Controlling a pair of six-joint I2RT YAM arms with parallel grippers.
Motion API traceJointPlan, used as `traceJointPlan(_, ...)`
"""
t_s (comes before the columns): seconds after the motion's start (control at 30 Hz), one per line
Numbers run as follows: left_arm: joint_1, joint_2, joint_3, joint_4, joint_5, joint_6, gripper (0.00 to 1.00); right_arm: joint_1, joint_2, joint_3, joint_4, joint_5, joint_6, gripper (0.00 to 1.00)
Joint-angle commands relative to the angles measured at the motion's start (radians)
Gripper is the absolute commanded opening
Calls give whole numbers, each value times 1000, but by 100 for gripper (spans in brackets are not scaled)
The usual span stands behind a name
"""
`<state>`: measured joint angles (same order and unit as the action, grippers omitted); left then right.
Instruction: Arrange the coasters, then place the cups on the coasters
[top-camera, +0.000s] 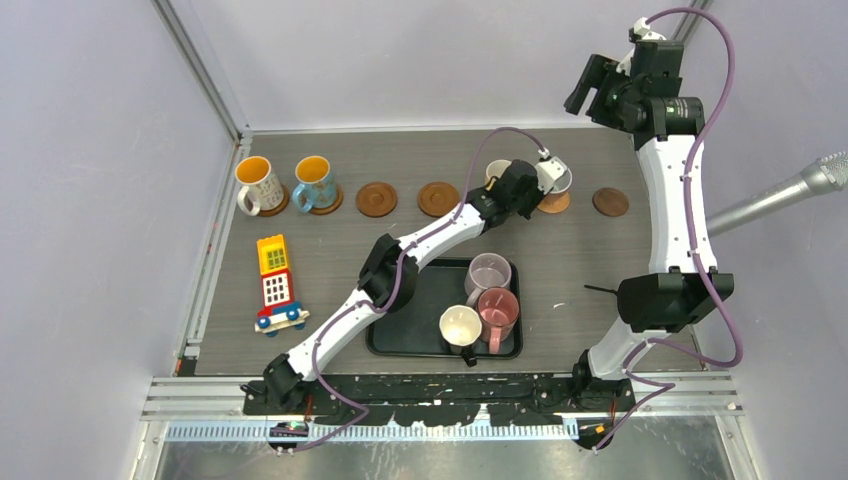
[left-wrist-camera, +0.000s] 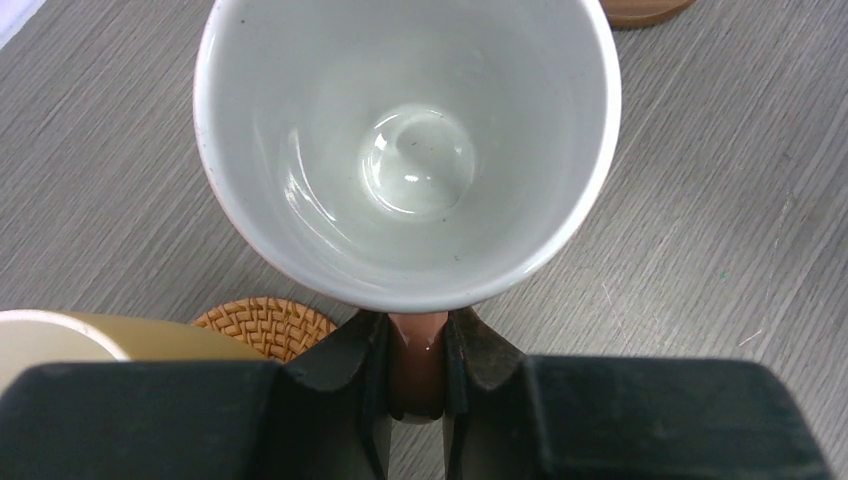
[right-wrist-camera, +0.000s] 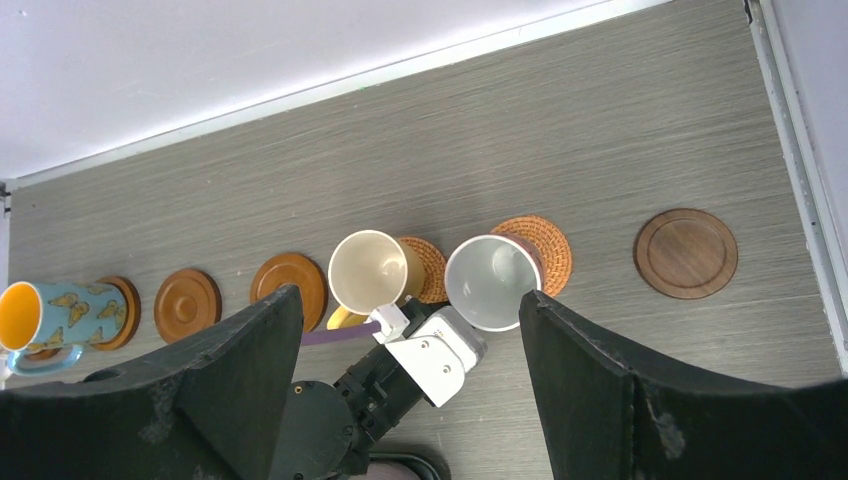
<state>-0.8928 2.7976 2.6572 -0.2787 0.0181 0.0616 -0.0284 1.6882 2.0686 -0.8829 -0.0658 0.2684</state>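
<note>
Grey table (top-camera: 600, 260), left fingers (left-wrist-camera: 345, 375) pinching a mug (left-wrist-camera: 405, 150) by its handle (left-wrist-camera: 417, 362), right fingers (right-wrist-camera: 240, 380) spread wide.

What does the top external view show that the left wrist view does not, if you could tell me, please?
Only the top external view shows the black tray, the toy block and the blue mug far left. Only the left wrist view shows the left pincer shut on the handle of the white mug, and that mug's empty inside. Both show the white mug and the yellow mug beside it.
</note>
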Motion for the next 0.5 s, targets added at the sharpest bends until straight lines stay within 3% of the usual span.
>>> traceJointPlan(0.0, 0, -19, 68, 144, -10, 16, 20, -2, -5, 41, 39, -11, 8, 84)
traceJointPlan(0.47, 3, -6, 44, 150, -10, 32, 22, -7, -10, 33, 37, -8, 4, 84)
